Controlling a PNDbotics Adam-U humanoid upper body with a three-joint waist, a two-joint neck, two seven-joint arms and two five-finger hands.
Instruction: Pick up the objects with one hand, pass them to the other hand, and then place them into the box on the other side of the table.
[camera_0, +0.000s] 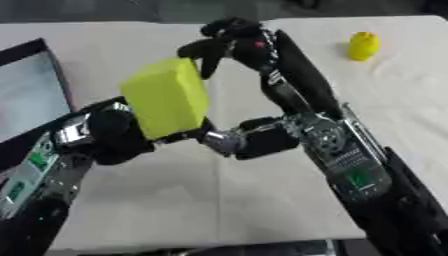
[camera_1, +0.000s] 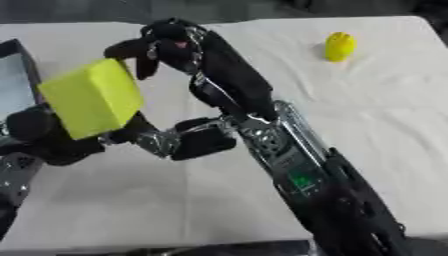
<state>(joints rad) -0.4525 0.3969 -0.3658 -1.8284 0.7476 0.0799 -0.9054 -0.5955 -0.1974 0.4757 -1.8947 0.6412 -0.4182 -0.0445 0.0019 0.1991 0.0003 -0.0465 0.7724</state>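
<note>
A yellow-green block is held up above the table, tilted. My left hand comes in from the lower left and is shut on its lower end, with fingers reaching out under its right side. My right hand hangs over the block's upper right corner. Its fingers are loosely bent and point down along the block's right edge, not wrapped round it. A small yellow object stands on the table at the far right. The box, dark-rimmed with a pale inside, shows at the left edge.
The table is covered with a white cloth. My right arm crosses the table from the lower right up to the middle. The table's front edge runs along the bottom of the views.
</note>
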